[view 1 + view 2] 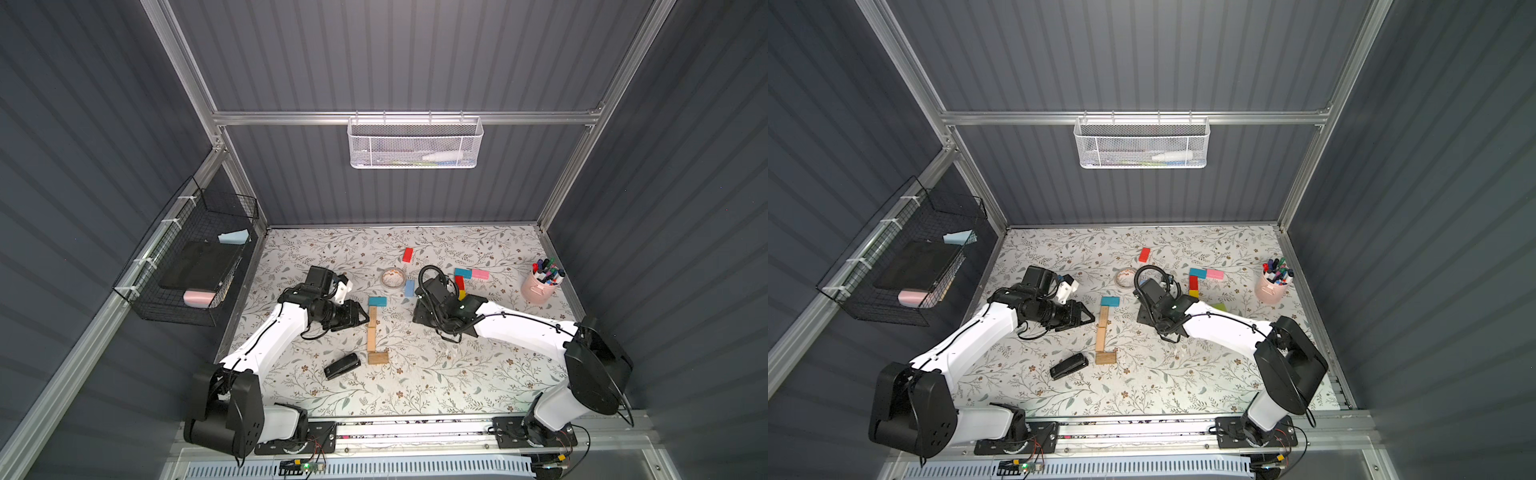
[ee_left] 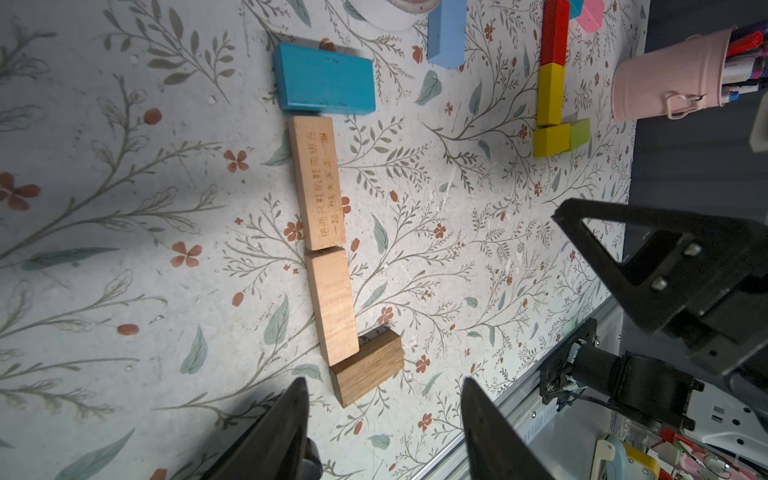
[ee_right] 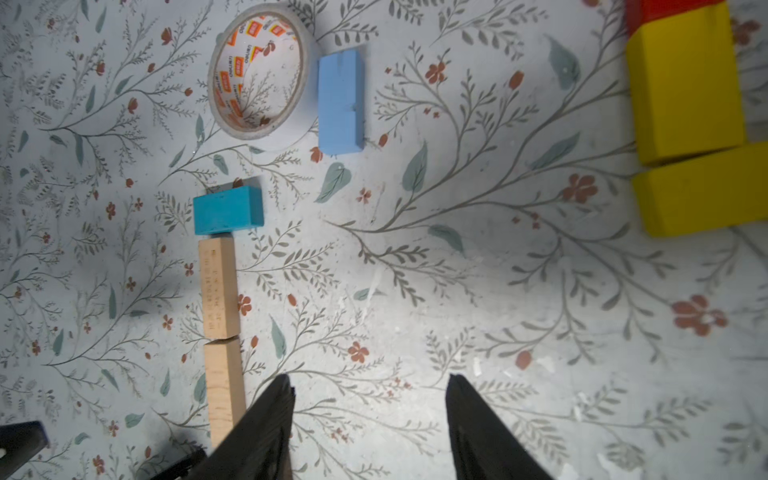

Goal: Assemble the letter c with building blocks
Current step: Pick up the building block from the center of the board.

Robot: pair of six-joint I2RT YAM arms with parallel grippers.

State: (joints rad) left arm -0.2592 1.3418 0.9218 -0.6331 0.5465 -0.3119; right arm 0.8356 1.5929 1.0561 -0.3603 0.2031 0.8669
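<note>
Building C at centre: teal block (image 2: 326, 79) far, tan blocks (image 2: 318, 183) running near-far, wood block (image 2: 370, 365) near. Flanking it with left gripper (image 2: 384, 380) and right gripper (image 3: 368, 376), both part-open, gripping nothing. Probably needing light blue block (image 3: 340, 102) next, lying just far of right gripper, lengthwise near-far.

On the floral counter (image 1: 415, 386): three tan wood blocks (image 1: 372, 316) (image 1: 371, 338) (image 1: 378, 357), two teal blocks (image 1: 377, 301) (image 1: 462, 272), two red blocks (image 1: 407, 254) (image 1: 459, 282) (one at 1 o'clock from the lone tape roll (image 1: 392, 277), its twin at 3 o'clock), two yellow blocks (image 2: 550, 93) (image 2: 552, 141), one light blue block (image 1: 409, 287), one pink block (image 1: 480, 274) and one lime green block (image 2: 580, 133), twelve pieces in all. Rounding out the tally are one black stapler (image 1: 341, 366), one pink cup (image 1: 536, 291) of markers (image 1: 547, 270) too tightly packed to count, two wall baskets (image 1: 415, 143) (image 1: 166, 309), one white mesh and one black wire, and two white robot arms (image 1: 270, 332) (image 1: 528, 332).
</note>
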